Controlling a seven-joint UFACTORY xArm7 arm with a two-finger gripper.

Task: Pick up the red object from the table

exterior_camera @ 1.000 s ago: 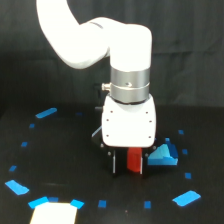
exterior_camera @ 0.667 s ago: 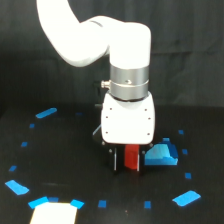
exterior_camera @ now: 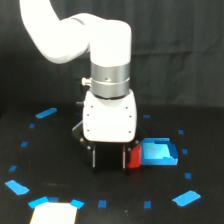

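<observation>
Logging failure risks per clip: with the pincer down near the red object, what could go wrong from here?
1. The red object shows at the outer edge of the pincer, toward the exterior view's right, not clearly between its fingers; a close may clip or push it.
2. The flat blue piece sits right against the red object, so it could get nudged or snagged on the lift.
3. The pincer body hides the contact area, so grip cannot be confirmed.
</observation>
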